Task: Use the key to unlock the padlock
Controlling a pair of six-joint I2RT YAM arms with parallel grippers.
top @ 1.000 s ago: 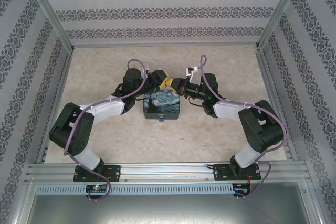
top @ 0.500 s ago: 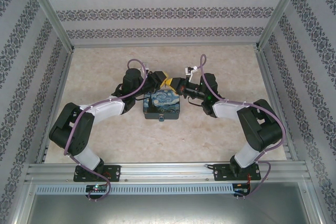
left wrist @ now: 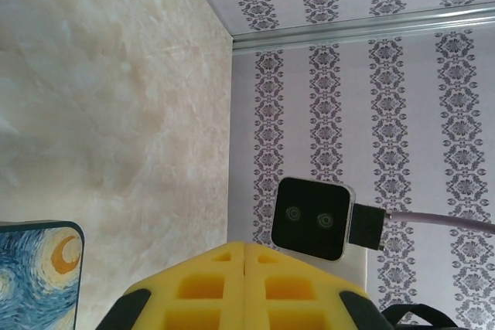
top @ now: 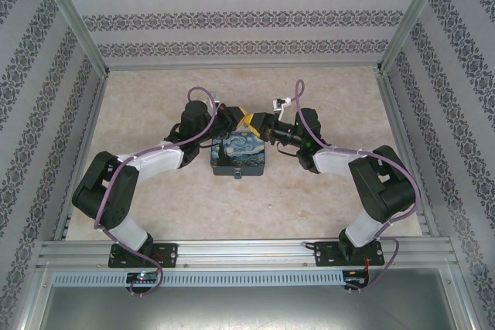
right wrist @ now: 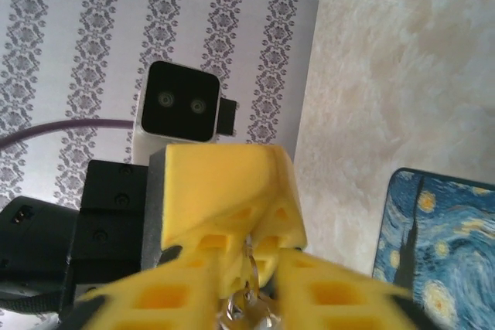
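The left pincer [left wrist: 245, 256] is squeezed right shut, yellow fingers pressed together. From the right wrist view a thin silvery sliver runs up into that seam, so I'd say it has the key [right wrist: 247, 311] by one end. The right pincer [right wrist: 249, 287] meets it nose to nose, fingers a little apart with the key's ringed end sitting in the gap; whether they pinch it or stand clear of it I can't tell. Both hang above the worktop [top: 232, 214], just past the far edge of the tin box [top: 238, 154], the square one painted in blue and yellow swirls. The padlock [top: 237, 176] is well apart from all this. It is a tiny blue speck at the middle of the box's near side, the side turned toward the arm bases, too small from above to say if its shackle is closed or which way its keyhole looks. As I read it, the key is up off the worktop between the two arms, and that's all that is done; it has yet to be carried round to the near side, lined up, pushed in and turned. The key's length lies along the line from one pincer to the other, left to right as seen from above and about level; which end is the bit I can't make out
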